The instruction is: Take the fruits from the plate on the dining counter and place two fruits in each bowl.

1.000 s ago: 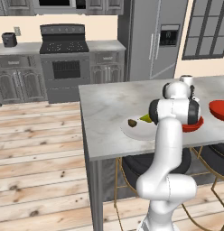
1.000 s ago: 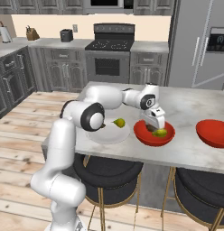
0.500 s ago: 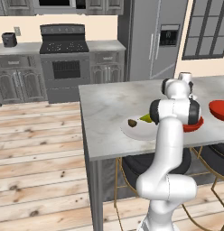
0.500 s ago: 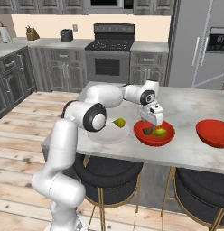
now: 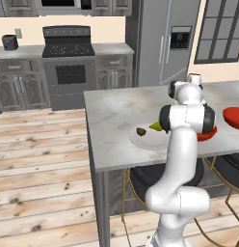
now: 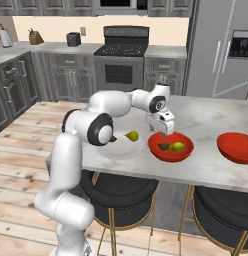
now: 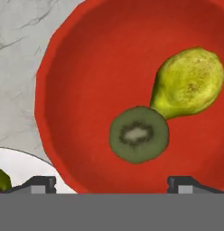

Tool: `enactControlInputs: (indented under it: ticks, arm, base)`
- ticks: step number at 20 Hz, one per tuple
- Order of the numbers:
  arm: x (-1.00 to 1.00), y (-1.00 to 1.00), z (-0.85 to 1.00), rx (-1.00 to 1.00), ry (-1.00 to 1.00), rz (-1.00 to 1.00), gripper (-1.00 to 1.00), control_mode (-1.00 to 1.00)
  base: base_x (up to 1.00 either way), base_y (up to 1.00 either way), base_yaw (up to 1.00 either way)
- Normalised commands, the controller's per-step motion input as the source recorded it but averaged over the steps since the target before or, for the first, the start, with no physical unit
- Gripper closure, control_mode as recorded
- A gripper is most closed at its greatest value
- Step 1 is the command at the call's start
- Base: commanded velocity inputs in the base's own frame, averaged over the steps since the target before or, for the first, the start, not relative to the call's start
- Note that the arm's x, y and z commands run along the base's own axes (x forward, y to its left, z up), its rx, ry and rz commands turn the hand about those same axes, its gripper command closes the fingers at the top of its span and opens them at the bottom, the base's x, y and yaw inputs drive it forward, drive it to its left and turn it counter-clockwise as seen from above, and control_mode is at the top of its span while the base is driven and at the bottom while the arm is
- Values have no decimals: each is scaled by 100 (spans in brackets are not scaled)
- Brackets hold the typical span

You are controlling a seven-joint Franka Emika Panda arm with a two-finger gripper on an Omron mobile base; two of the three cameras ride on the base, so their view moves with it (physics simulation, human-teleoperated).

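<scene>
We have our end effector (image 6: 166, 131) hovering above the near red bowl (image 6: 170, 146), its fingers (image 7: 40, 182) spread wide and holding nothing. In that bowl lie two fruits touching each other: a yellow-green pear (image 7: 188, 84) and a dark halved kiwi-like piece (image 7: 139, 134). So we judge the first bowl filled and the first half of the task done. The white plate (image 6: 121, 148) sits on the desk (image 6: 206, 117) just beside this bowl, and carries another yellow-green pear (image 6: 131, 135) and a dark rounded fruit (image 5: 140, 131). The second red bowl (image 6: 237, 147) stands further right along the desk and looks empty. Next we should probably swing back over the plate, come down on one of the two remaining fruits, close on it and carry it past the filled bowl to the far one.
</scene>
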Motion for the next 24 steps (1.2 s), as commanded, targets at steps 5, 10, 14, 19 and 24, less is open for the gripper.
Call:
enactControlInputs:
  ticks: [5,10,14,19,24]
  arm:
    - [-20,91,53,0,-34,46,-100,-100]
    - [-17,86,0,-1,-17,34,-100,-100]
    - [23,64,-2,-1,0,38,-100,-100]
    - [3,21,-4,-7,-3,16,-100,-100]
    - [24,-1,-31,-18,-10,11,-100,-100]
  base:
    - [0,0,0]
    - [0,0,0]
    - [0,0,0]
    - [0,0,0]
    - [0,0,0]
